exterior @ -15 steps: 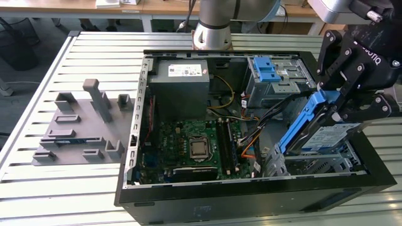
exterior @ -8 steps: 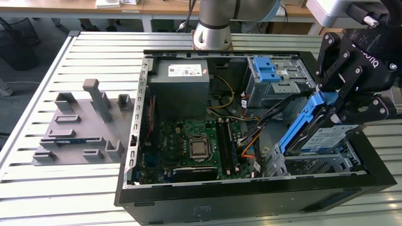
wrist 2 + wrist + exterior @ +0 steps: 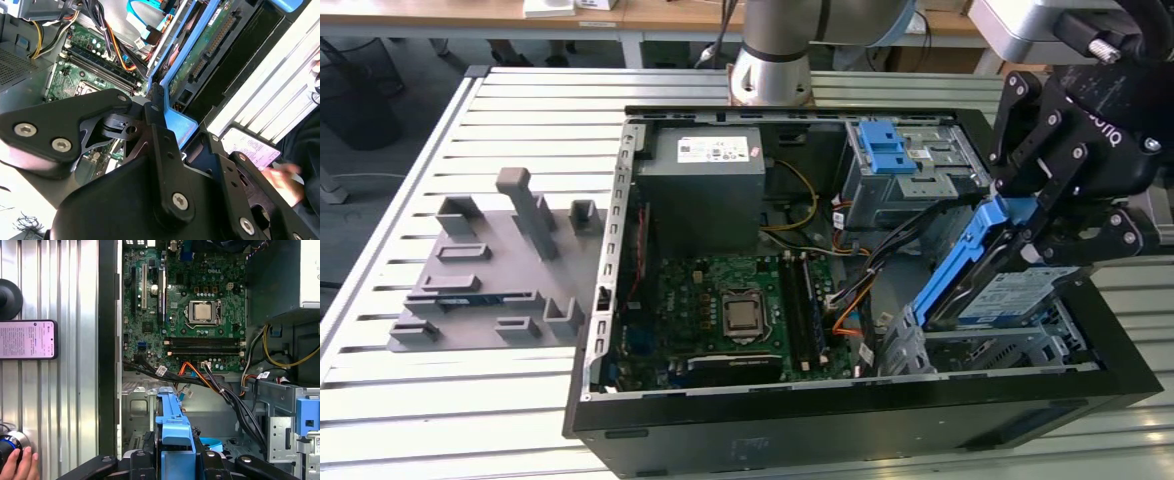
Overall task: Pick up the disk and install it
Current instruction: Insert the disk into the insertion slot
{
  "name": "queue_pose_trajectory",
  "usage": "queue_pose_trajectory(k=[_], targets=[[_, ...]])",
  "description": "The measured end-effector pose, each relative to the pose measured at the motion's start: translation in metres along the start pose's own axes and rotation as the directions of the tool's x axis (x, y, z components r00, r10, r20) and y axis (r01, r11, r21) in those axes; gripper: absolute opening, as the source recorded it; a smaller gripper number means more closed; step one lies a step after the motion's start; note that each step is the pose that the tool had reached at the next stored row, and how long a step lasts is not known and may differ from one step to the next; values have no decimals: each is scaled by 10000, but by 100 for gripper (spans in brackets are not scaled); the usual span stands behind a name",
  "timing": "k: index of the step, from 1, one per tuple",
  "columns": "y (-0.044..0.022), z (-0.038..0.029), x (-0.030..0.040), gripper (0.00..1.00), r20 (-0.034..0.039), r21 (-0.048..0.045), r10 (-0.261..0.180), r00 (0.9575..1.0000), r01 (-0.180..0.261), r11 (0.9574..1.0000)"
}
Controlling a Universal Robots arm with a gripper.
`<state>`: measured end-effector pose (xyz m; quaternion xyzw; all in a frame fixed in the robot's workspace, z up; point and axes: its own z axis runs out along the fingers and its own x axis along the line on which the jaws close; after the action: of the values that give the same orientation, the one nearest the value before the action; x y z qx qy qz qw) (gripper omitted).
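Above the slatted table (image 3: 494, 110), the arm (image 3: 774, 50) leans over the case (image 3: 854, 425), jaws clamped on the tilted disk (image 3: 994, 290).

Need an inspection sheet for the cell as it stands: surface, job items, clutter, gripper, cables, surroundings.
Surface: slatted grey metal table, carrying an open black computer case.
Job's things: flat silver disk with blue plastic bracket, steeply tilted, lower end at the silver drive bay in the case; not lying flat.
Clutter: grey plastic fixture with upright posts on the table, at the exterior view's left of the case; black phone lying on the slats.
Gripper: black gripper shut on the disk, above the bay.
Cables: black, orange and yellow wire bundle loose between the green motherboard and the bay.
Surroundings: a person's hand at the table; wooden desks behind.
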<state>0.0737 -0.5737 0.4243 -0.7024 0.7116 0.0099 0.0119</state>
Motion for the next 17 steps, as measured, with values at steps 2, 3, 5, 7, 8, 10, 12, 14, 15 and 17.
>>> queue_pose_trajectory(k=[2,3,5,7,8,10,12,14,15,17], targets=[[0,2,0,36,0,0,0,10000,0,10000],[0,5,0,36,0,0,0,10000,0,10000],[0,10,0,36,-1,0,0,10000,0,10000],[0,21,1,36,0,0,0,10000,0,10000],[0,30,1,36,1,0,0,10000,0,10000],[0,45,1,36,0,0,0,10000,0,10000],[0,56,2,36,-1,-1,0,10000,0,10000],[0,65,2,36,0,0,0,10000,0,10000],[0,70,2,36,0,0,-1,10000,1,10000],[0,78,2,36,-1,0,0,10000,0,10000]])
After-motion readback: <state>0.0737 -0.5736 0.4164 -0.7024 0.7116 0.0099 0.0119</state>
